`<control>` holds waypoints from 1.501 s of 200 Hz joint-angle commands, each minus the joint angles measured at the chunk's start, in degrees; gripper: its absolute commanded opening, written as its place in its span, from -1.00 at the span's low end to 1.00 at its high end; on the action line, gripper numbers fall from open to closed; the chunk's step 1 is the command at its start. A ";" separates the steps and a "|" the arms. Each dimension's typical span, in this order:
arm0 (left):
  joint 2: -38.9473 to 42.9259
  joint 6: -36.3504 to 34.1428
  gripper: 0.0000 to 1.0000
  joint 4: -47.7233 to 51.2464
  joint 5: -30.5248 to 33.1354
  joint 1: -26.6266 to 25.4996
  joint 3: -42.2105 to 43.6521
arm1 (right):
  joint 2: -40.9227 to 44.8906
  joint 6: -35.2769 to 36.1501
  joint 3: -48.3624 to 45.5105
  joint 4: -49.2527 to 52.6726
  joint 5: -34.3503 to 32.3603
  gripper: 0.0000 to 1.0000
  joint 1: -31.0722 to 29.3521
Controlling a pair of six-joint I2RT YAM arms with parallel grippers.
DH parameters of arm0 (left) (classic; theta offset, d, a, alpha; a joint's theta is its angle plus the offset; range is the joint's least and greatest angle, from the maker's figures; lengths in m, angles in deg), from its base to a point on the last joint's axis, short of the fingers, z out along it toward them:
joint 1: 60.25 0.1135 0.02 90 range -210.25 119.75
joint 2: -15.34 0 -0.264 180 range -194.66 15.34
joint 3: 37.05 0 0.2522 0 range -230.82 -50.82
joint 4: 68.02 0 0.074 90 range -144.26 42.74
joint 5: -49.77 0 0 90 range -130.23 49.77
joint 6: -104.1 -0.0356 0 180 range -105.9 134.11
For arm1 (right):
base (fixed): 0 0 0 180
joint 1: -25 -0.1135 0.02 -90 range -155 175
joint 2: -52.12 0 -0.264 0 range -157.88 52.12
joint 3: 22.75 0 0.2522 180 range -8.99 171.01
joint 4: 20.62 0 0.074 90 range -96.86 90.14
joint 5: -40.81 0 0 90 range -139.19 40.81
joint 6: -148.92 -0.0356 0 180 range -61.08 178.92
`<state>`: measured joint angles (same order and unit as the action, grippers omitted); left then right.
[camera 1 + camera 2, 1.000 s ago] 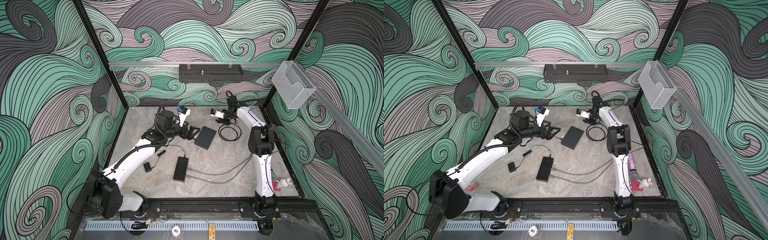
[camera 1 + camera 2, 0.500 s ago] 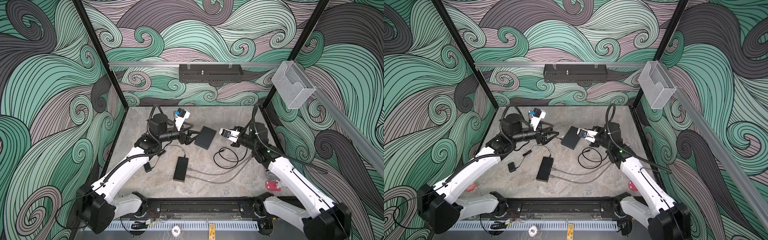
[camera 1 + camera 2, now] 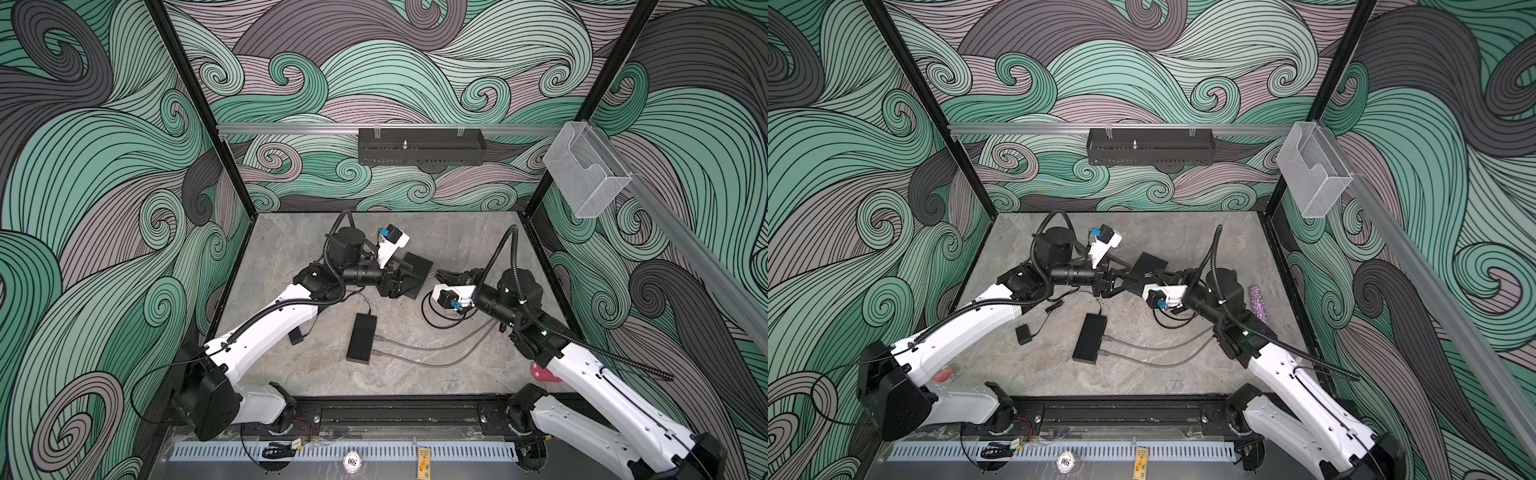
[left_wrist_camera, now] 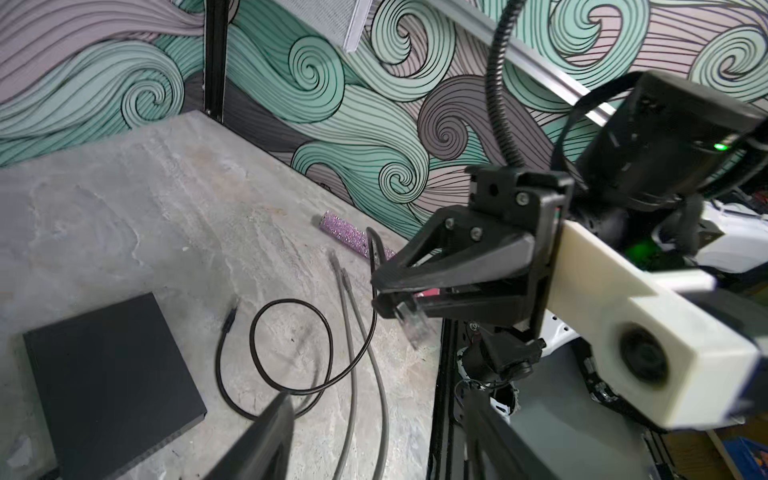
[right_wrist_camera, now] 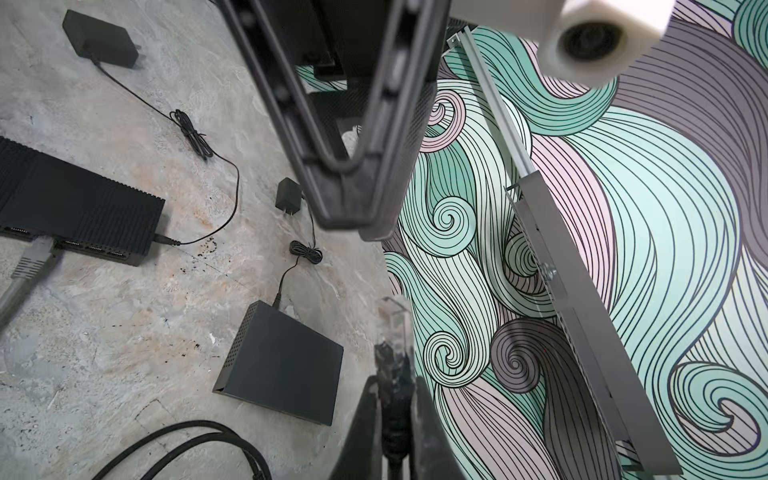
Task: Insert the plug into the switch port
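Observation:
The switch [image 3: 361,338] [image 3: 1090,338] is a narrow black box lying on the stone floor, with two grey cables plugged into it. Its row of ports [image 5: 89,249] shows in the right wrist view. My right gripper [image 3: 436,274] [image 3: 1156,274] [image 4: 390,291] [image 5: 395,386] is shut on the clear plug [image 4: 415,328] [image 5: 395,332] of a black cable, held in the air. My left gripper [image 3: 409,276] [image 3: 1136,275] [image 4: 374,419] faces it closely, open, with nothing between its fingers [image 4: 266,436]. Both hover over the square dark-grey box [image 3: 417,268] [image 3: 1148,264] [image 5: 282,365].
The black cable lies in a loop [image 3: 440,311] [image 4: 291,345] under the right arm. Grey cables [image 3: 436,345] run from the switch to the right. A power adapter [image 3: 296,336] [image 3: 1023,334] lies left of the switch. A purple glitter tube [image 3: 1257,301] lies by the right wall.
My right arm has swung from the back of the cell to the middle, carrying the plug. My left gripper has moved right over the square box, and its jaws have narrowed.

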<state>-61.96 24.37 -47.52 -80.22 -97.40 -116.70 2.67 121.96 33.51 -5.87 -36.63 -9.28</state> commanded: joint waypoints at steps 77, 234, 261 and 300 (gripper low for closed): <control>-7.54 10.48 -0.11 3.63 -0.90 -1.50 -7.59 | -2.56 1.44 2.65 1.17 -13.24 -1.00 -4.56; -10.97 21.64 -0.38 5.28 -0.44 -1.70 -11.78 | -6.45 -1.51 5.31 1.73 -15.74 -1.00 -5.65; -11.26 22.17 -0.37 4.73 -0.35 -1.70 -11.86 | -6.42 -1.99 5.21 1.98 -15.44 -1.00 -5.62; -11.63 22.42 -0.58 4.74 -0.94 -1.70 -12.47 | -6.64 -2.24 5.16 2.05 -15.75 -1.00 -5.62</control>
<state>-72.60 46.16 -42.21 -80.16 -98.71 -126.89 -3.85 120.94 37.08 -3.16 -51.84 -14.63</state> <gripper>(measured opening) 0.219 0.112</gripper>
